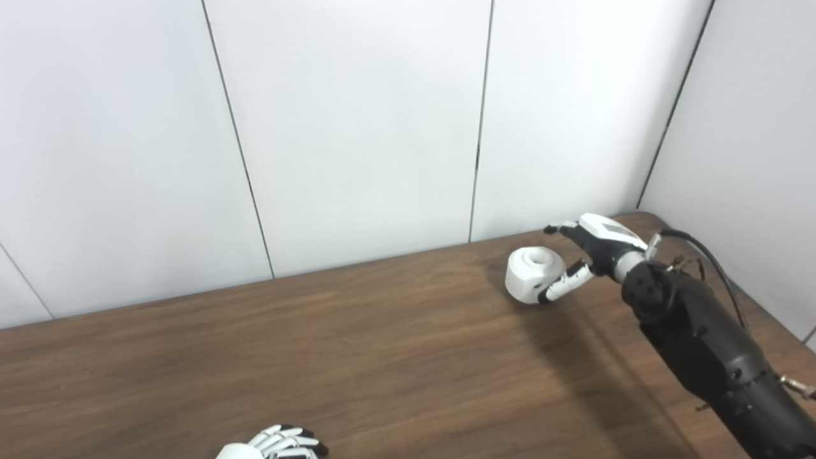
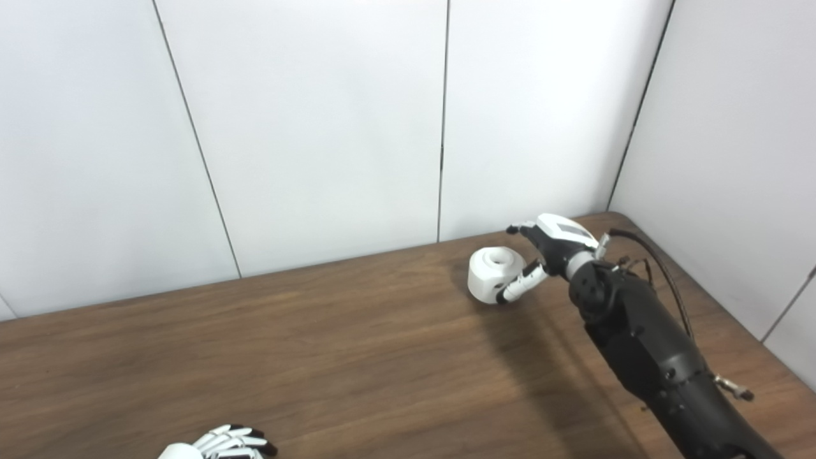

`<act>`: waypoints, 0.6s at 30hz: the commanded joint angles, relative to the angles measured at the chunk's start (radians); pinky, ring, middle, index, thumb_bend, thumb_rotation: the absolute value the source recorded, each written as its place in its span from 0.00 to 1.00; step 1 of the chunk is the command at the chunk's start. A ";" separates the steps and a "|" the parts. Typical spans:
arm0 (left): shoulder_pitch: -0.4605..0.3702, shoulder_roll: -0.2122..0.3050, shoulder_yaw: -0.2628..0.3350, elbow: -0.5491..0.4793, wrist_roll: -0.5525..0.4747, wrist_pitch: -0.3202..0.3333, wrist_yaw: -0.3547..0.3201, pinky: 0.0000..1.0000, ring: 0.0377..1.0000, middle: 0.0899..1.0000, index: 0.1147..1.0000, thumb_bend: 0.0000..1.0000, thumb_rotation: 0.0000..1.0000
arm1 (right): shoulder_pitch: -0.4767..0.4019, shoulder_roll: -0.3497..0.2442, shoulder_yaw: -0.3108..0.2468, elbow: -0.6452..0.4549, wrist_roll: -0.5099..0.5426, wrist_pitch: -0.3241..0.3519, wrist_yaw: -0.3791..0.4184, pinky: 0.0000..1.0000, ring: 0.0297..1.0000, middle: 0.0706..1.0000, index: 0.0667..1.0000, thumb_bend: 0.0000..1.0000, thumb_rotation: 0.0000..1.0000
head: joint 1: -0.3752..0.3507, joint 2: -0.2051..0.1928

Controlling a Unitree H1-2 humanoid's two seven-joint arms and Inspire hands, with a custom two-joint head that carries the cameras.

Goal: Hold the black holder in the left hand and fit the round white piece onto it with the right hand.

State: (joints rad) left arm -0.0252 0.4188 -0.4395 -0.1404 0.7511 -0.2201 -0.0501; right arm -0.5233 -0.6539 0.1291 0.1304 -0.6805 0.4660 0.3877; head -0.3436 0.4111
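The round white piece (image 1: 533, 274), a short cylinder with a raised collar and a hole on top, sits on the wooden table (image 1: 357, 357) near its far right corner. My right hand (image 1: 583, 252) reaches around it from the right. The thumb lies against the piece's front side and the fingers (image 1: 561, 227) stretch out just behind its top, not curled on it. My left hand (image 1: 280, 444) shows only at the bottom edge, fingers extended and flat, with nothing in them. No black holder is in view.
White wall panels (image 1: 357, 127) close off the back edge of the table and its right side. A black cable (image 1: 707, 255) loops over my right wrist. The right forearm (image 1: 707, 344) crosses the table's right part.
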 commanded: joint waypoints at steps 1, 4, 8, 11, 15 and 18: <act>0.057 0.018 -0.041 0.049 0.045 0.044 -0.106 0.87 0.79 0.70 0.42 0.52 0.05 | -0.063 -0.050 -0.002 -0.003 -0.016 -0.001 -0.004 1.00 1.00 0.94 0.89 0.78 0.28 | 0.001 0.005; 0.058 0.018 -0.041 0.050 0.040 0.041 -0.104 0.87 0.79 0.70 0.42 0.52 0.05 | -0.083 -0.055 0.014 0.023 -0.025 0.000 0.008 1.00 1.00 0.94 0.88 0.78 0.27 | 0.001 0.005; 0.061 0.020 -0.038 0.041 0.038 0.044 -0.107 0.87 0.79 0.70 0.42 0.52 0.05 | -0.106 -0.061 0.035 0.051 -0.032 0.000 0.016 1.00 0.99 0.93 0.88 0.79 0.28 | 0.004 0.011; 0.061 0.023 -0.037 0.041 0.036 0.039 -0.105 0.88 0.79 0.70 0.42 0.52 0.05 | -0.117 -0.059 0.039 0.066 -0.028 -0.003 0.014 1.00 0.99 0.93 0.90 0.79 0.29 | 0.004 0.012; 0.061 0.024 -0.036 0.039 0.038 0.037 -0.104 0.87 0.79 0.70 0.42 0.52 0.05 | -0.128 -0.055 0.045 0.075 -0.029 -0.003 0.012 1.00 0.99 0.93 0.89 0.80 0.29 | 0.007 0.015; 0.063 0.024 -0.035 0.029 0.038 0.048 -0.114 0.88 0.79 0.70 0.42 0.52 0.05 | -0.142 -0.055 0.053 0.080 -0.041 0.001 0.031 1.00 1.00 0.93 0.88 0.80 0.29 | 0.007 0.015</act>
State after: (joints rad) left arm -0.0172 0.4189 -0.4373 -0.1496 0.7505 -0.2146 -0.0501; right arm -0.6016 -0.6773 0.1873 0.2227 -0.6975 0.4673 0.4256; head -0.3359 0.4249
